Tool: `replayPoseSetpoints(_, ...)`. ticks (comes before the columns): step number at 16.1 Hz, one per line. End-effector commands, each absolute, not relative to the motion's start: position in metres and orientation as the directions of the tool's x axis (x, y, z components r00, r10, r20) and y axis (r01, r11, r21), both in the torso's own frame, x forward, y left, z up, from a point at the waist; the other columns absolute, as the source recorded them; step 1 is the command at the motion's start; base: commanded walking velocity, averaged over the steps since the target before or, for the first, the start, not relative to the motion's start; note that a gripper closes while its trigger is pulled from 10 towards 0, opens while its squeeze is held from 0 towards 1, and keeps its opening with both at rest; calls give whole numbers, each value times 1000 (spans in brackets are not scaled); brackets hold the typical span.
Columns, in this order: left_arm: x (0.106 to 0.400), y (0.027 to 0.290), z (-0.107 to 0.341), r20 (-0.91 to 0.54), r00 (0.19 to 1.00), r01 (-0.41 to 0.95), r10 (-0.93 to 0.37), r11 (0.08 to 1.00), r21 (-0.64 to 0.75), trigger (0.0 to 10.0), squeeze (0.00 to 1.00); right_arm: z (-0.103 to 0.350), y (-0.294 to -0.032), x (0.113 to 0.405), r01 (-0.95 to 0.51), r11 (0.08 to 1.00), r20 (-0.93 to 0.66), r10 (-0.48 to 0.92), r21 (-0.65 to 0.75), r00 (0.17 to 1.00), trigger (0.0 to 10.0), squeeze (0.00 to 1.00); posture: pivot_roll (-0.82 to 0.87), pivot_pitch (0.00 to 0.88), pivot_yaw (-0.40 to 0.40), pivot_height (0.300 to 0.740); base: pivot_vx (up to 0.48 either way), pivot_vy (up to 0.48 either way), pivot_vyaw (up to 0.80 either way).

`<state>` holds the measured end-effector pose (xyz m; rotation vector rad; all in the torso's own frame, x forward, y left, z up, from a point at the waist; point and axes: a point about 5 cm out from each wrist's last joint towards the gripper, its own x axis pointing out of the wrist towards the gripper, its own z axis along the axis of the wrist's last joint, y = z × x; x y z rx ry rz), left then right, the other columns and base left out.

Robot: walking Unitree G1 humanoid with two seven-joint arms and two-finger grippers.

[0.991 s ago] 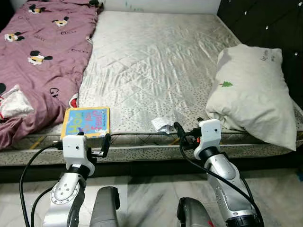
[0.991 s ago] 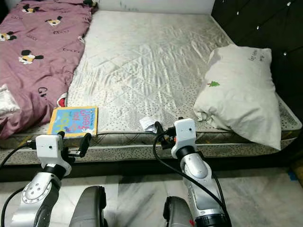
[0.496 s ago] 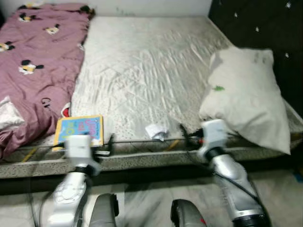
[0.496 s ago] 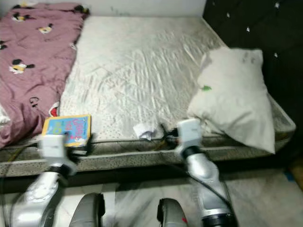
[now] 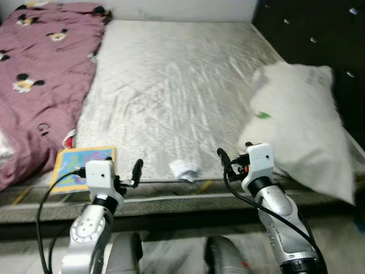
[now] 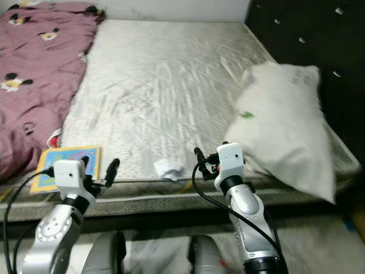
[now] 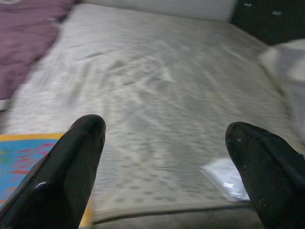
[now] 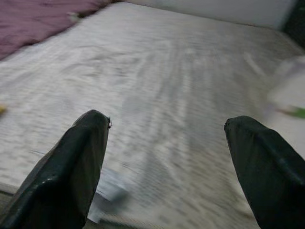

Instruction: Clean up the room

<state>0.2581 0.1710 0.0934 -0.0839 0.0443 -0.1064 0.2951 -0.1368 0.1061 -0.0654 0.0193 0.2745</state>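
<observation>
Robot stands at the bed's near edge, both arms raised over it, head views slightly blurred. No containers here; the mattress [image 5: 171, 85] carries everything. A crumpled white scrap [image 5: 183, 168], probably paper or a wrapper, lies at the near edge at about 6 o'clock, between the two grippers. A colourful book [image 5: 74, 171] sits at 8 o'clock, just beside the purple blanket [image 5: 40, 74] that covers the mattress from 9 to 11 o'clock. A white pillow [image 5: 302, 131] rests at 3 o'clock against the dark headboard [image 5: 319, 28].

Left gripper [image 7: 171, 167] hovers at the edge with fingers spread wide, holding nothing. Right gripper [image 8: 167, 167] likewise hangs released, empty, beside the pillow's near corner.

The left wrist view shows the book's orange-edged corner by one finger and the scrap near the other, with mattress in between; the head views cannot give that lineup. The right wrist view catches the scrap low near one finger and a blurred edge of the pillow with its green mark. The head views alone give the full blanket and headboard.

Against the frame one second ago, the whole picture has shifted, so the camera has moved: book and scrap sit further left in frame, pillow larger. Things on the bed look unmoved. Both grippers remain unclenched and empty.
</observation>
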Motion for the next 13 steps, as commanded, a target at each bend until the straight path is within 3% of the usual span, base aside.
replayPoseSetpoints(1, 256, 179, 91, -56, 995, 80, -85, 994, -76, 10000, 0, 110, -127, 296, -307, 950, -12, 307, -63, 952, 10000, 0, 38, 113, -49, 600, 356, 0, 788)
replayPoseSetpoints(3, 256, 179, 90, -60, 995, 77, -82, 994, -79, 10000, 0, 109, -128, 296, -308, 949, -17, 307, -63, 951, 10000, 0, 37, 112, -50, 600, 165, 0, 428)
replayPoseSetpoints(9, 257, 180, 88, -76, 994, 69, -77, 993, -93, 10000, 0, 106, -127, 297, -320, 945, -38, 318, -64, 947, 10000, 0, 37, 112, -50, 600, 0, 0, 0)
replayPoseSetpoints(13, 257, 180, 88, -81, 994, 68, -75, 993, -93, 10000, 0, 105, -125, 297, -333, 940, -52, 330, -73, 942, 10000, 0, 37, 112, -50, 600, 0, 0, 800)
